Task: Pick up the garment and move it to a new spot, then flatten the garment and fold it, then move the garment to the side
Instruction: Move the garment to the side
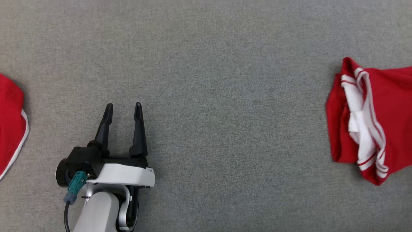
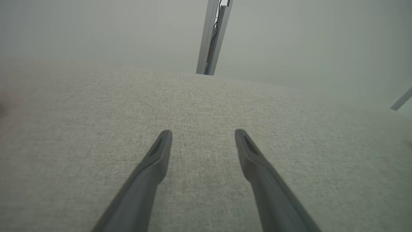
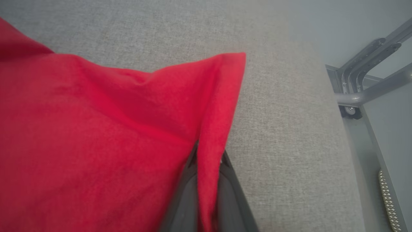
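Grey woven fabric covers the desk (image 1: 225,48) below us. Nearest, our left end effector (image 1: 124,104) hovers with its 2 dark fingers (image 1: 139,129) spread wide, empty. Our right end effector (image 3: 209,156) is pinched on a fold of the crumpled red garment with white striped trim (image 1: 389,96) at the desk's right side.

White forearm (image 1: 96,209) carries black jaws, teal plug (image 1: 75,183).

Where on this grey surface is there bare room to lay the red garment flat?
The widest bare patch is the middle of the grey surface, between the open left tool and the bunched red garment. Crowded: the left edge, with another red cloth, and the right, where the right tool pinches the garment.
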